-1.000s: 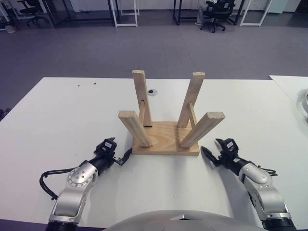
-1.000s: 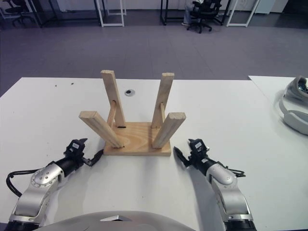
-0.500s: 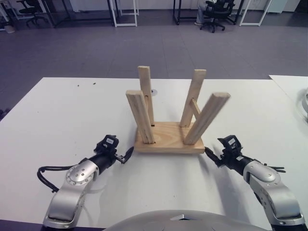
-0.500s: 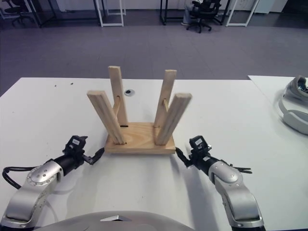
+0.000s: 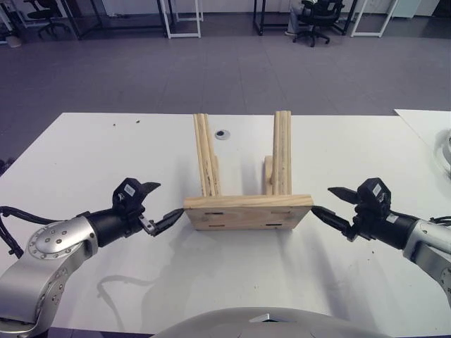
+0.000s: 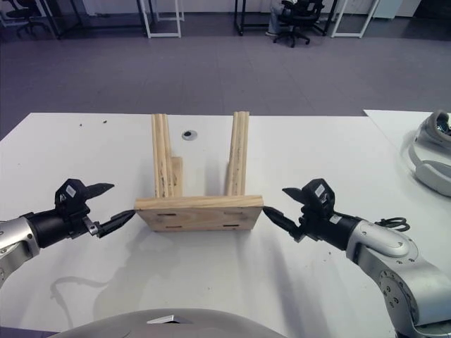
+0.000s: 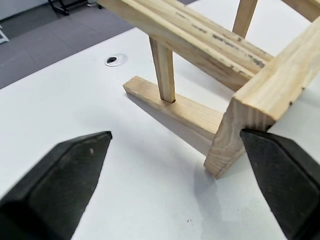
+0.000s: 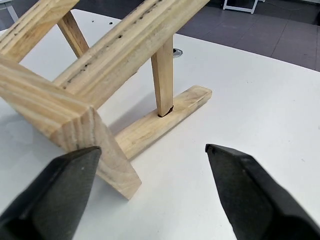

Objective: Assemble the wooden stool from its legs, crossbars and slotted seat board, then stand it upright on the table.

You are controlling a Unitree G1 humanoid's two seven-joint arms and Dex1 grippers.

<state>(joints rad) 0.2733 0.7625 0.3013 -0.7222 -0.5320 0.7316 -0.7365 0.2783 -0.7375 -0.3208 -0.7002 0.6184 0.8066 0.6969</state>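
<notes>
The wooden stool lies on its side at mid-table. Its seat board (image 5: 248, 211) stands on edge facing me, and its legs (image 5: 205, 156) point away along the table. A crossbar (image 7: 162, 70) joins the upper leg to the leg lying flat (image 7: 175, 107). My left gripper (image 5: 169, 200) is open at the seat's left end, its lower fingertip at the board's edge. My right gripper (image 5: 323, 200) is open at the seat's right end, lower fingertip likewise at the edge. Neither gripper is closed on the board, whose corner (image 8: 95, 145) sits at the right gripper's lower fingertip.
A round cable hole (image 5: 223, 134) sits in the table behind the stool. A white headset (image 6: 433, 151) rests on the neighbouring table at the far right. Bare white tabletop (image 5: 91, 162) spreads to both sides and in front of the stool.
The stool tipped from upside down, legs up, onto its side with legs pointing away. Both grippers rose and moved outward to the seat's ends, fingers spread as before.
</notes>
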